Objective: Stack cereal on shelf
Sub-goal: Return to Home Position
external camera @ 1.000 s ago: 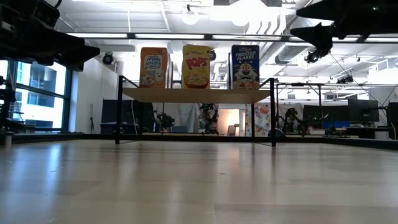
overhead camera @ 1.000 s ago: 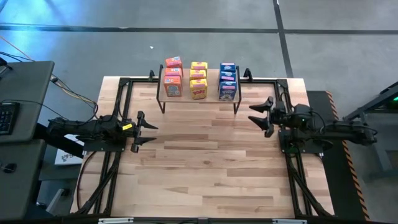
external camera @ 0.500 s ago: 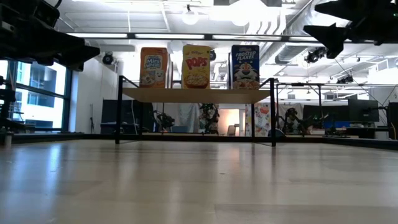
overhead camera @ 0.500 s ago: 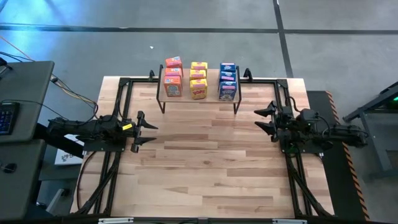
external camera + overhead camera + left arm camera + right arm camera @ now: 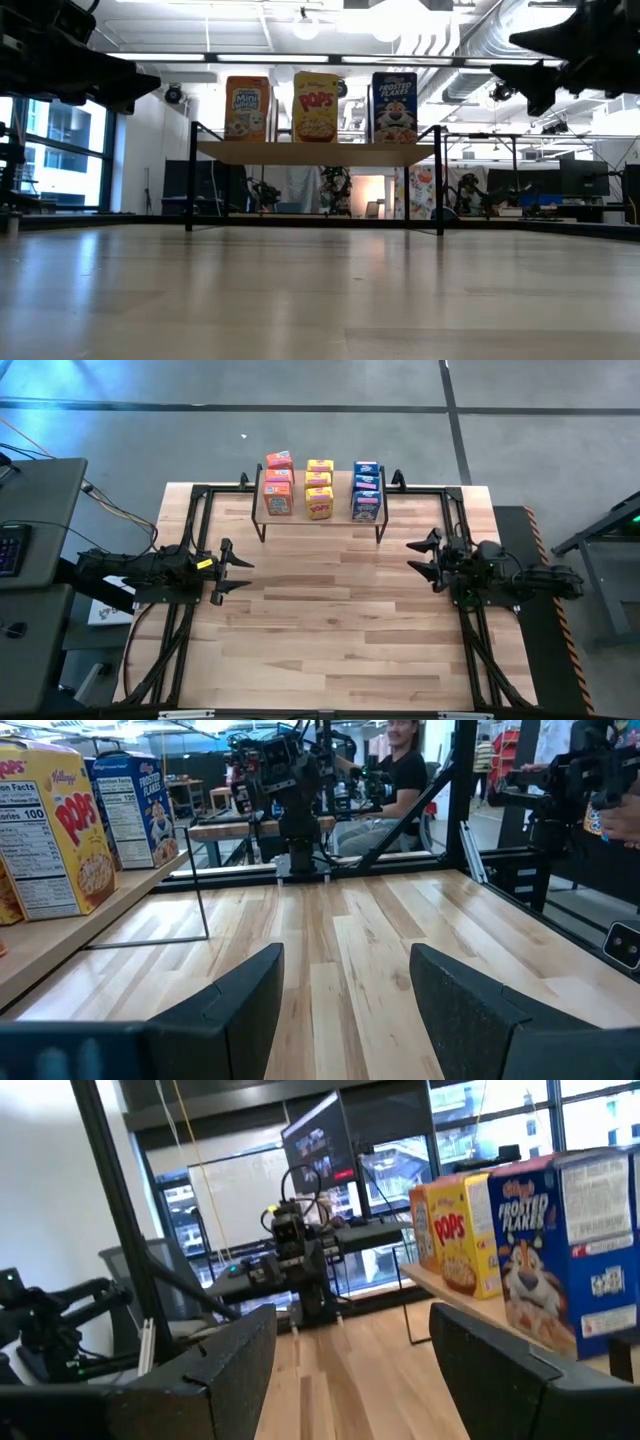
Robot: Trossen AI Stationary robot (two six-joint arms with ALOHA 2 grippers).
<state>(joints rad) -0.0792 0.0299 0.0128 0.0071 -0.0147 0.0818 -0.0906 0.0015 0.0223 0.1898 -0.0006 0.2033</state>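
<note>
High view: cereal (image 5: pixel 319 488) on shelf (image 5: pixel 342 502); left claw (image 5: pixel 247 575), right claw (image 5: pixel 412 557) seemingly agape, empty.

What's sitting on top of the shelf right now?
Three rows of three stand on the shelf: orange boxes, yellow boxes, blue boxes. In the low view only each row's front one shows; the two behind are hidden.
</note>
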